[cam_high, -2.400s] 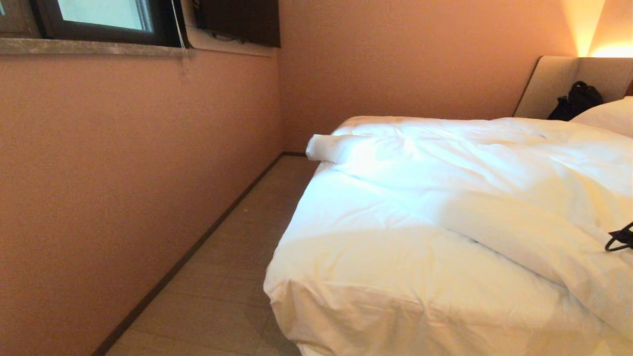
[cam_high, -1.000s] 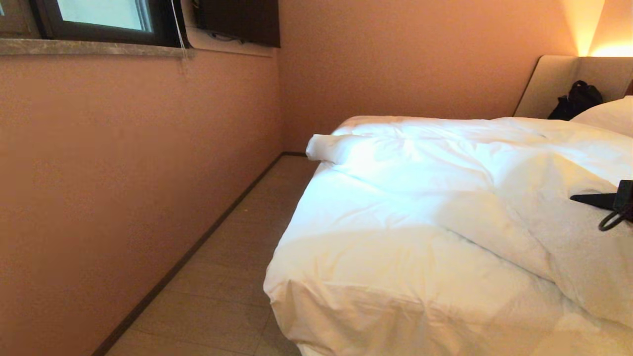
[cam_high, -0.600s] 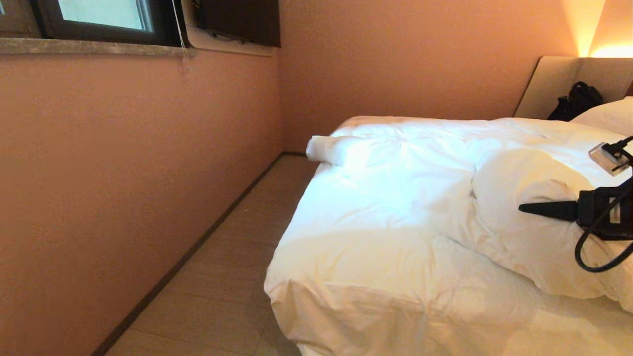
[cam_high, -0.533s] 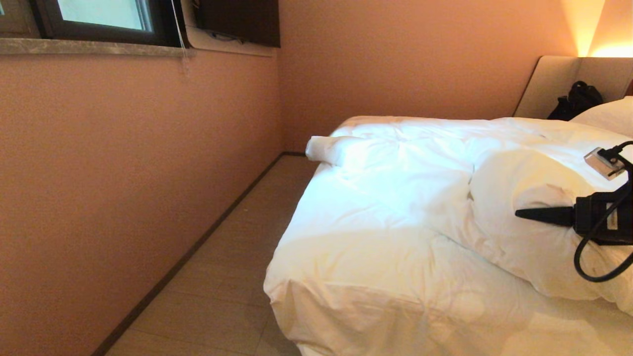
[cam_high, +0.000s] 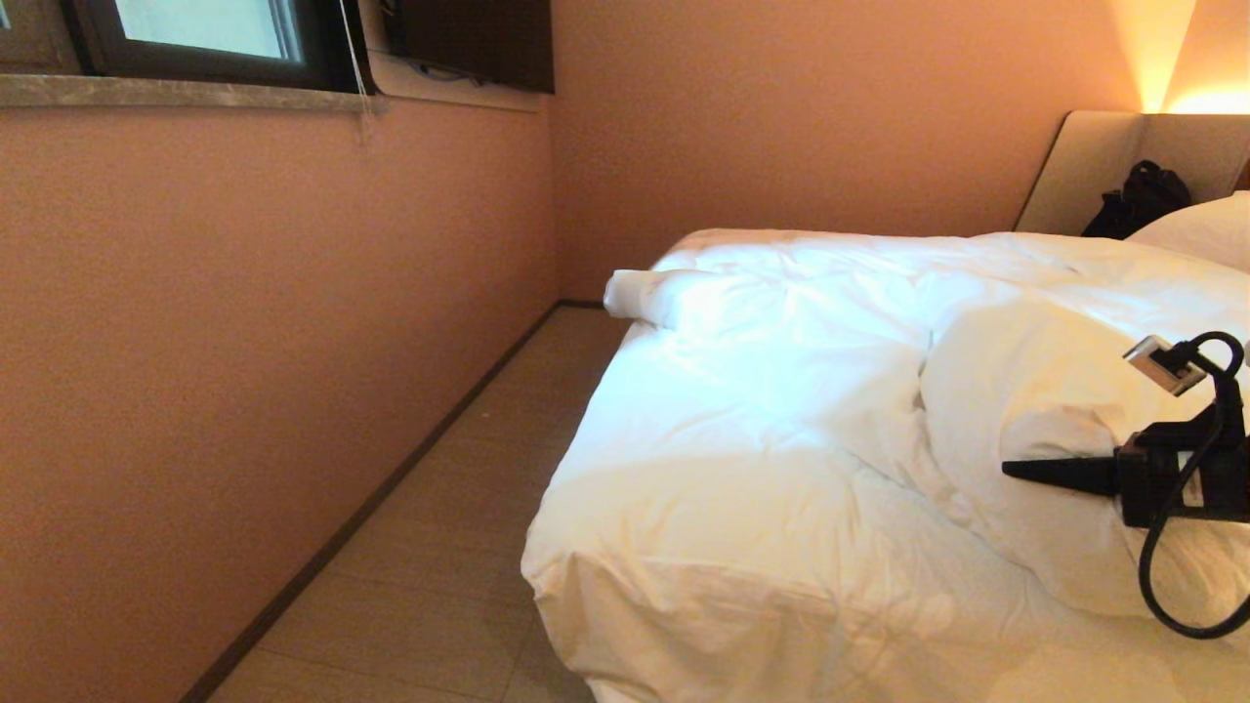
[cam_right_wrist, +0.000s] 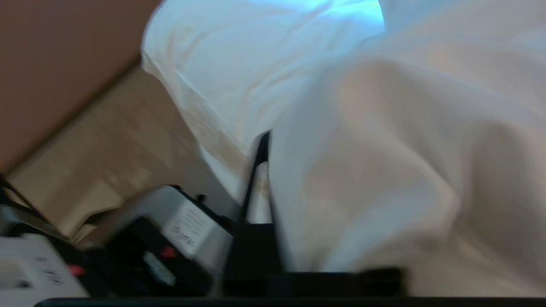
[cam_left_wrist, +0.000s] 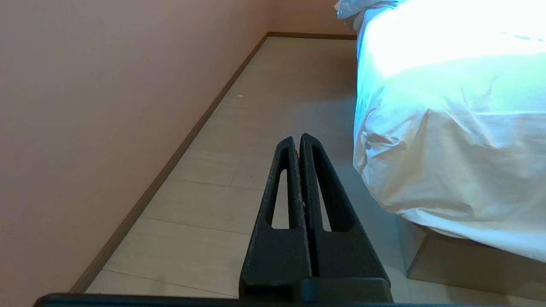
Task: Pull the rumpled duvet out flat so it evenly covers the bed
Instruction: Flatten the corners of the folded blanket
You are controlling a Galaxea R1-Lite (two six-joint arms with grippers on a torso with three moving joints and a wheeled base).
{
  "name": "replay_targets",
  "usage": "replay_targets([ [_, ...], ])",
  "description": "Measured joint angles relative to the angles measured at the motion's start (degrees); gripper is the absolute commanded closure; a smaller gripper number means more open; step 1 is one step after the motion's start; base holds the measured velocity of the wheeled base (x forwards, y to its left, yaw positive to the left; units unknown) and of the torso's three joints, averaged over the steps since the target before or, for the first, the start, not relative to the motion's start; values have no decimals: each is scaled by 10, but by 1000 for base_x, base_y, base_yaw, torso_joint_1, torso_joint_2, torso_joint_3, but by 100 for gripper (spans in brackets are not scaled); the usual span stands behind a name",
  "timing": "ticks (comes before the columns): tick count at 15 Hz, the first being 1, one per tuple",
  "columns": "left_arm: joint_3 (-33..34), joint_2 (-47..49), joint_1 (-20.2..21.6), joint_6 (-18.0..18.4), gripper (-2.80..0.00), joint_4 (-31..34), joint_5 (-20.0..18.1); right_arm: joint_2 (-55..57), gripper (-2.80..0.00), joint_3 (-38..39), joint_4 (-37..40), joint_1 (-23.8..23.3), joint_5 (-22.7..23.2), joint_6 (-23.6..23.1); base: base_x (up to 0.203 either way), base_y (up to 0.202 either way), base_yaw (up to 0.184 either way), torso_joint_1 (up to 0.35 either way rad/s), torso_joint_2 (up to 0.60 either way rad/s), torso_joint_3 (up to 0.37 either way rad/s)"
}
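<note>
Right gripper (cam_high: 1016, 470): at the right edge of the head view, pointing level across the bed. One dark finger (cam_right_wrist: 256, 170) shows in the right wrist view, with duvet cloth draped over and against it; the other finger is hidden. Whether the fingers are clamped on the cloth or loosening from it cannot be told.

Left gripper (cam_left_wrist: 297, 140): fingers pressed together on nothing, hanging low over the floor (cam_left_wrist: 256, 128) beside the bed's near corner, idle.

Duvet (cam_high: 1025, 391): lies on the bed (cam_left_wrist: 452, 264), bunched. A puffy fold stands raised just beside the right gripper, mid-bed toward the right edge. A rolled end (cam_high: 635, 293) pokes over the left edge of the bed, toward the far corner. The white cover over the near corner looks fairly smooth and hangs over the side.

Progress, as judged: partly done at best. The raised fold needs to be pulled flat, and the rolled end at the left edge unrolled and squared, before the cover is even.

Other items: a pillow (cam_high: 1201, 229) at the headboard (cam_high: 1084, 166), and a black bag (cam_high: 1138, 195) leaning there. The bag's contents are not visible. No other containers seen.
</note>
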Motion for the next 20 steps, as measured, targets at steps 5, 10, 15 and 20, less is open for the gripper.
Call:
replay_targets([
  [5,0,0,0,0,0,0,0,5,-280,5,1,-2,-33,-62,0,0,0,0,0,0],
  [10,0,0,0,0,0,0,0,-19,-280,-11,2,-28,-63,-69,0,0,0,0,0,0],
  [15,0,0,0,0,0,0,0,-87,-280,-41,3,-93,-68,-15,0,0,0,0,0,0],
  [20,0,0,0,0,0,0,0,-121,-280,-65,2,-152,-99,28,0,0,0,0,0,0],
])
